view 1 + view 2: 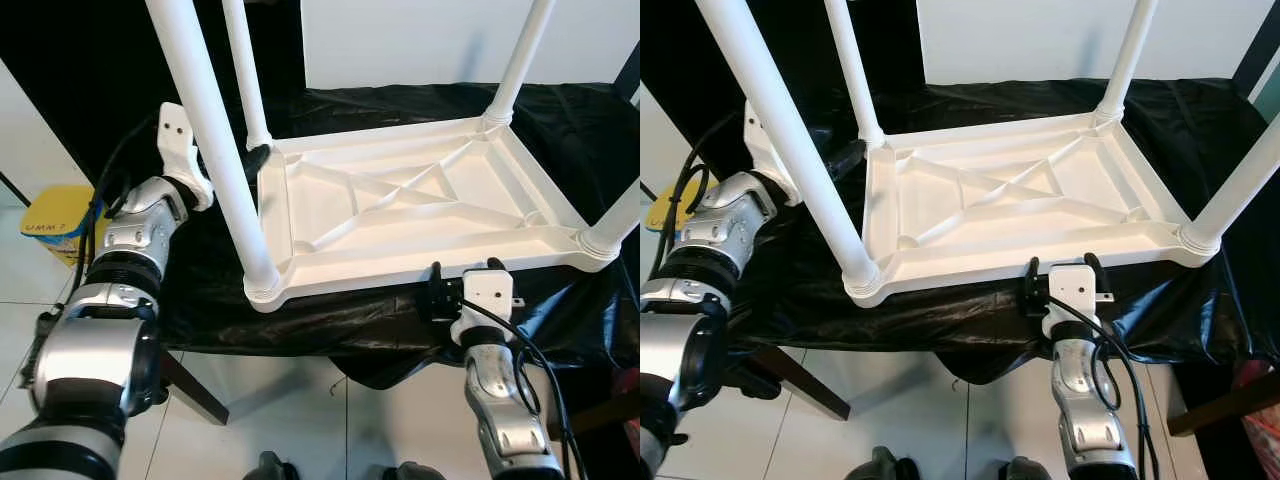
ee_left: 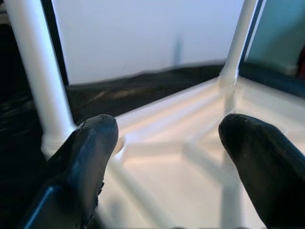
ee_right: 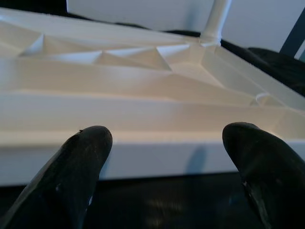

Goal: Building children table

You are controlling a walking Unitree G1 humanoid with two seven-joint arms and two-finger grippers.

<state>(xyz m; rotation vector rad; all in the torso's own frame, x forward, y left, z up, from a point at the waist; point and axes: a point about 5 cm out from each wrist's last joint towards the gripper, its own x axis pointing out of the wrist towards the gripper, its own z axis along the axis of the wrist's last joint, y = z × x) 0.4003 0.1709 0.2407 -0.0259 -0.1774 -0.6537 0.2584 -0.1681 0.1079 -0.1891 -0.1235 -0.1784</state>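
Black sheeting (image 1: 560, 130) carries an upturned white ribbed table (image 1: 400, 210), legs up; both hands (image 2: 167, 143) (image 3: 167, 143) gape open.

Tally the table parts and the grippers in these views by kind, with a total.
White table legs: 4
White tabletop, upside down: 1
Grippers, left gripper and right gripper, both open: 2
Total: 7

White table (image 1: 400, 210) on a glossy black sheet (image 1: 560, 130); yellow tub (image 1: 55, 225); pale floor tiles (image 1: 290, 420)
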